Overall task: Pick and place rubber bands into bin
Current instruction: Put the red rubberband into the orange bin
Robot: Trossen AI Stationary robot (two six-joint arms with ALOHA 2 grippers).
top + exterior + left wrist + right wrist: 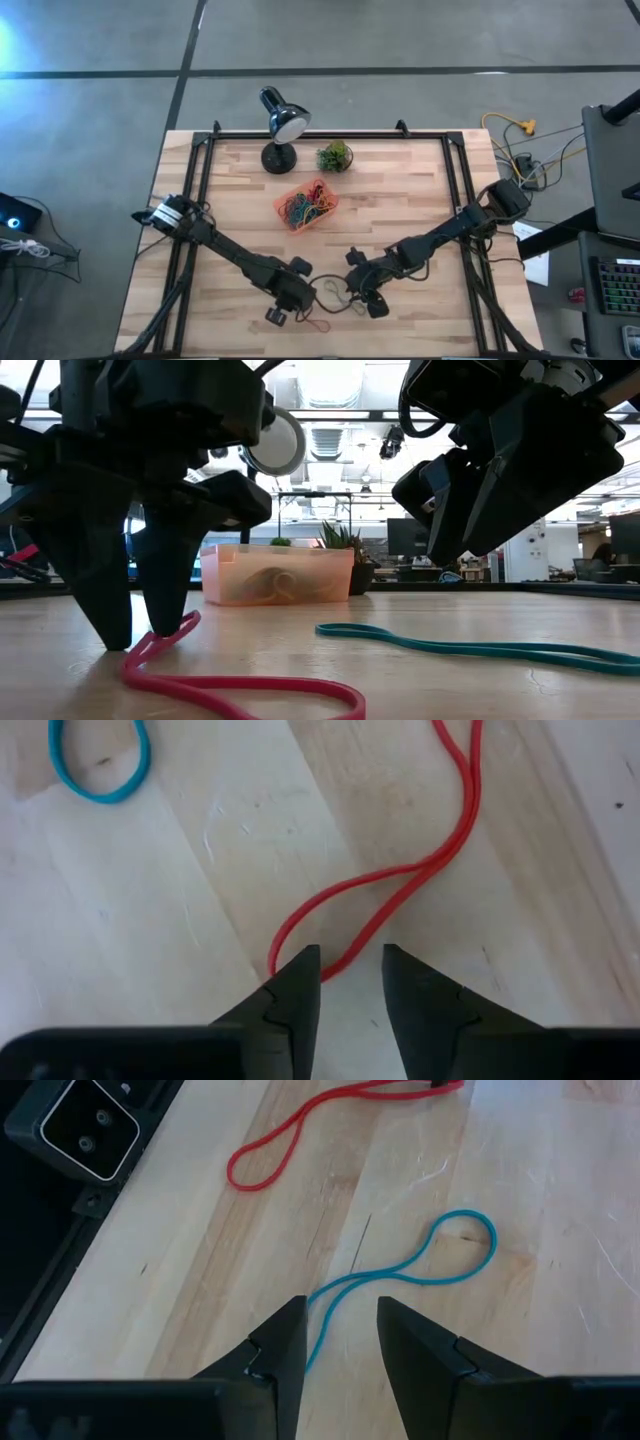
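A red rubber band lies on the wooden table near its front edge, and a teal rubber band lies to its right. My left gripper is open, its fingertips down at the table around the red band's looped end. My right gripper is open and hangs above the table, over one end of the teal band without touching it. The orange-red bin stands mid-table with several coloured bands inside. My left gripper comes from above, pointing steeply down, with its open fingers standing either side of the red band's looped end. In the low view that end curls up off the table against one finger. The remainder of the band lies slack on the wood.
A black desk lamp and a small potted plant stand at the far edge behind the bin. Black frame rails run along the table's left and right sides. Bare wood lies between the grippers and the bin.
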